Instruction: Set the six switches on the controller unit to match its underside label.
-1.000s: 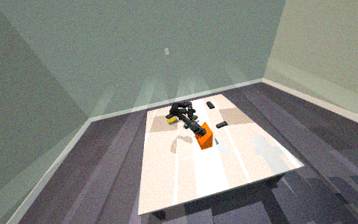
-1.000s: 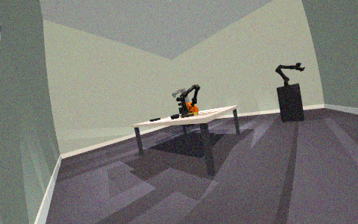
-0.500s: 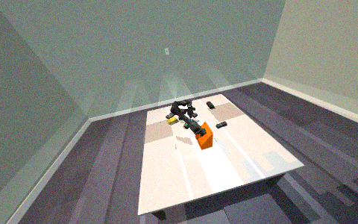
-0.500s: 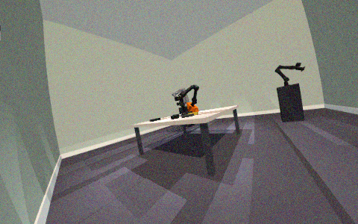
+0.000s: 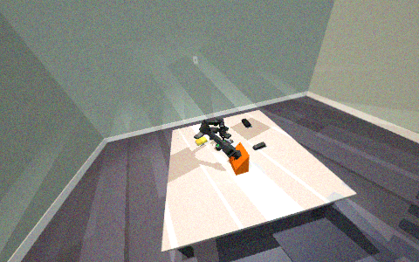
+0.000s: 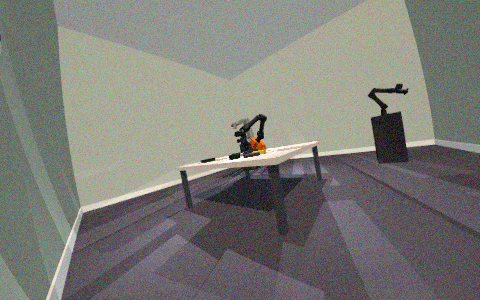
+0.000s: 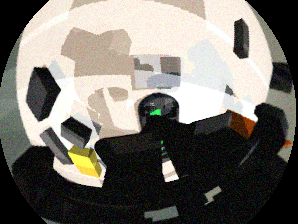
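The dark controller unit (image 7: 157,104) is near the middle of the wrist view, with bright green on its top. A little green of the unit (image 5: 217,147) shows beside the arm in the top view. Switch numbers and most switch positions cannot be read, and the underside label is hidden. My gripper (image 7: 153,118) is shut and empty, low over the unit, and its fingers cover the unit's near part. More green shows through the narrow slot behind the fingertips. Whether the fingertips touch a switch cannot be told.
A yellow block (image 7: 85,161) (image 5: 201,141) and dark modules (image 7: 76,131) (image 7: 42,93) lie left in the wrist view. Another dark module (image 7: 241,38) lies far right. An orange block (image 5: 239,161) (image 7: 241,123) stands beside the arm. A grey rectangular patch (image 7: 145,78) shows beyond the unit.
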Controlling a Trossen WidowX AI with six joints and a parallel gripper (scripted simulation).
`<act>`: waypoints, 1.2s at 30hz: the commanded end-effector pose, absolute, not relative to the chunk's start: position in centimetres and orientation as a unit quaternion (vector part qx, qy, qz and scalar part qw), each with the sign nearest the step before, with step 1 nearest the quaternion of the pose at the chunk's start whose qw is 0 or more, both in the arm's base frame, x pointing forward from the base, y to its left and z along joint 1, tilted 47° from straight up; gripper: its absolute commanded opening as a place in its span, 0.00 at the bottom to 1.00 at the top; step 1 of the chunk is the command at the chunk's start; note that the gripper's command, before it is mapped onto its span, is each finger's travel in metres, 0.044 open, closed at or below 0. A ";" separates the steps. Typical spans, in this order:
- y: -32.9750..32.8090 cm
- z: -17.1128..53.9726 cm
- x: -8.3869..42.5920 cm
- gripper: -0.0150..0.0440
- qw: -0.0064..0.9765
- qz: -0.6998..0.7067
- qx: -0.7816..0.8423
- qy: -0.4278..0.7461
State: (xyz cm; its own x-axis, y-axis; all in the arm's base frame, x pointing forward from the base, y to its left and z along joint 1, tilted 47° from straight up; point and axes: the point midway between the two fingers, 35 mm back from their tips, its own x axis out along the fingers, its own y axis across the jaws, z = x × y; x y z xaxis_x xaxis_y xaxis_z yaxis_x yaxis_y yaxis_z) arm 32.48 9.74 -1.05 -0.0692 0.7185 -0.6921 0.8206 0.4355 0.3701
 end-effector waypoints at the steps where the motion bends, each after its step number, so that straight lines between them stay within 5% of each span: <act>1: 10.3 -1.6 32.1 0.25 0.425 -0.062 0.529 0.732; 36: 11.2 -2.4 31.9 0.25 0.425 -0.061 0.529 0.732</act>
